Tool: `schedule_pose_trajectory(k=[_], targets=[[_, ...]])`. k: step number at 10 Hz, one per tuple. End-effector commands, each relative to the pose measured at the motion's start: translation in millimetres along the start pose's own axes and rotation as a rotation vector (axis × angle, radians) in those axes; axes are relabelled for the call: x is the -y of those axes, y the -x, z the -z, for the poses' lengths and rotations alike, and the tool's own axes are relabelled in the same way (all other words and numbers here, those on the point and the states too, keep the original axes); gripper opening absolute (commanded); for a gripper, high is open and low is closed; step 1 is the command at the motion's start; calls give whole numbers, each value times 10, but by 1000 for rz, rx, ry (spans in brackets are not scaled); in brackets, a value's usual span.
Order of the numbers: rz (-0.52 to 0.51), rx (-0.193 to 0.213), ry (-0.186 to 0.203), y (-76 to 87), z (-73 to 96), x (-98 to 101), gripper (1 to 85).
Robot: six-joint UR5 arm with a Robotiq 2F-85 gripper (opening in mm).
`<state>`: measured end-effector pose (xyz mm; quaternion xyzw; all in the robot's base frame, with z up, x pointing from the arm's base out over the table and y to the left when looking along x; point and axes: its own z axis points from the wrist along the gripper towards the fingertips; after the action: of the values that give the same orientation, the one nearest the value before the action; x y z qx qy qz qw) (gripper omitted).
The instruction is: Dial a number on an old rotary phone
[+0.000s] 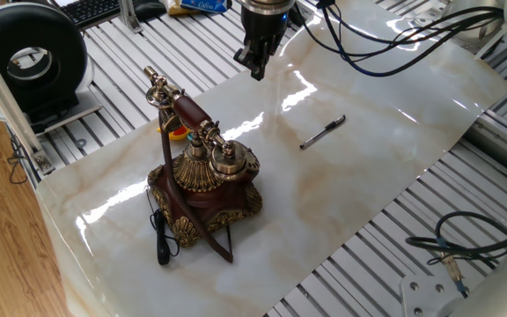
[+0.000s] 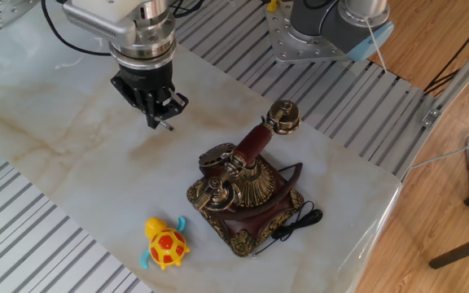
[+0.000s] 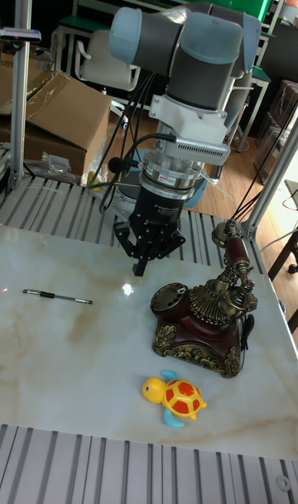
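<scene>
The old rotary phone (image 1: 206, 179) (image 2: 247, 194) (image 3: 201, 319) stands on the marble sheet, dark red-brown with gold filigree. Its brass-ended handset (image 1: 187, 109) (image 2: 255, 142) (image 3: 237, 260) rests across the tall cradle, and the black cord (image 1: 160, 236) trails off the base. The dial (image 3: 171, 295) faces the arm. My gripper (image 1: 255, 68) (image 2: 159, 122) (image 3: 141, 266) hangs above the sheet, apart from the phone on its dial side. Its fingers are pressed together into a point and hold nothing.
A slim black-and-silver pen (image 1: 323, 132) (image 3: 56, 296) lies on the sheet away from the phone. A yellow-orange toy turtle (image 2: 165, 244) (image 3: 177, 397) sits near the phone. Black cables (image 1: 385, 44), a round black device (image 1: 29, 57) and the arm's base (image 2: 332, 28) ring the slatted table.
</scene>
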<state>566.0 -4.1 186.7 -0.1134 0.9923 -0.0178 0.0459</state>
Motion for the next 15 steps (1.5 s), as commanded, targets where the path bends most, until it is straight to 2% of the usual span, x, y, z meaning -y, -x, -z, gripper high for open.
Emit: schedule_pose_trajectory(k=[1, 2, 3, 4, 5, 6, 7, 8, 9, 10, 11, 12, 13, 14, 15], targets=[[27, -39, 1, -101, 14, 5, 13], [0, -22, 74, -56, 19, -185, 13], [-27, 46, 152, 124, 44, -386, 13], [35, 155, 113, 395, 59, -292, 40], [43, 183, 120, 465, 74, -313, 87], [67, 181, 125, 456, 74, -331, 147], [145, 144, 86, 332, 38, -224, 217], [237, 108, 49, 128, -25, -56, 273], [269, 80, 55, -85, -90, 16, 303], [299, 56, 42, -217, -122, 97, 307], [319, 50, 51, -237, -122, 77, 343], [297, 76, 131, -201, -99, -138, 400], [303, 76, 136, -202, -97, -150, 400], [339, 69, 97, -211, -111, -51, 393], [368, 38, 53, -236, -71, -7, 390]])
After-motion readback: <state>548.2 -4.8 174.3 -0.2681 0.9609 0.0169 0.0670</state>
